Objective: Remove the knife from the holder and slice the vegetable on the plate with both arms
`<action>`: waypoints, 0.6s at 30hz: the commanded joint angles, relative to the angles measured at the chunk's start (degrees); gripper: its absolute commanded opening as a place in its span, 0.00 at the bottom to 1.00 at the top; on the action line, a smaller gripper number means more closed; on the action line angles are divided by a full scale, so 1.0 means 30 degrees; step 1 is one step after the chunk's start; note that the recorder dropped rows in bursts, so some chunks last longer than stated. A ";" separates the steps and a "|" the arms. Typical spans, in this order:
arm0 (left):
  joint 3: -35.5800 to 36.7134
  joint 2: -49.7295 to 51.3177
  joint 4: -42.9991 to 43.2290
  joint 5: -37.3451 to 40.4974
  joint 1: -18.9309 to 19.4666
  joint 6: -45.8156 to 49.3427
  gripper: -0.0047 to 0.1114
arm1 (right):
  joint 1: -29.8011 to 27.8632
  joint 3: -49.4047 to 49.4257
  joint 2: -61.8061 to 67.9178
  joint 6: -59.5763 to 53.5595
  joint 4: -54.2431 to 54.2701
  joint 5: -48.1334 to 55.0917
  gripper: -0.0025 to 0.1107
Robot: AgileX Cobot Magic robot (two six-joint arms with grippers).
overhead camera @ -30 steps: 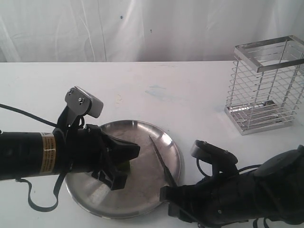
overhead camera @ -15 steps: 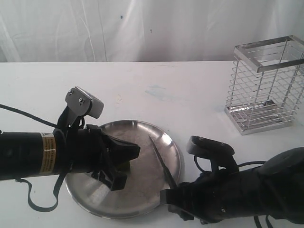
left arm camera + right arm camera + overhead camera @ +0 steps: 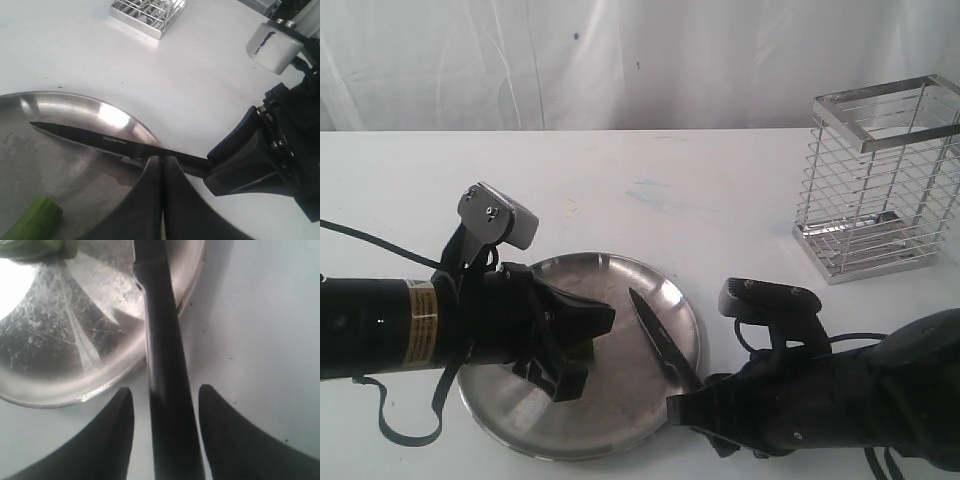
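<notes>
The steel plate point(image 3: 582, 272) lies in front of me. My left gripper point(image 3: 601, 322) hovers over it, fingers pressed together on nothing point(image 3: 162, 160). The green chili point(image 3: 582, 350) lies on the plate just beside those fingers, cut end showing point(image 3: 36, 217). My right gripper point(image 3: 692, 405) sits off the plate's near right rim, part open around the knife's black handle point(image 3: 167, 405); the fingertips stand slightly off the handle. The dark blade point(image 3: 656, 336) reaches over the plate point(image 3: 60, 107) toward the chili point(image 3: 35, 247).
The chrome wire holder point(image 3: 880, 180) stands empty at the far right of the white table, also seen beyond the plate point(image 3: 150, 12). A white curtain hangs behind the table. The right arm's grey camera point(image 3: 272, 42) rises beside the knife hand.
My right wrist has rolled, turning the blade from edge-on to showing its flat, tip shifting slightly left. The left arm and chili have not moved.
</notes>
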 commanded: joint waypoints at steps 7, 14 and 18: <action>-0.0061 -0.0202 0.0236 -0.0116 0.0043 -0.0155 0.04 | -0.0008 -0.1074 -0.0112 -0.0450 -0.0043 0.0134 0.41; -0.0061 -0.0202 0.0236 -0.0153 0.0043 -0.0155 0.04 | -0.1482 -0.1237 -0.0112 0.0895 -0.0109 0.1350 0.54; -0.0061 -0.0202 0.0236 -0.0197 0.0043 -0.0155 0.04 | -0.4141 -0.2284 -0.0112 0.2813 -0.3588 0.6584 0.54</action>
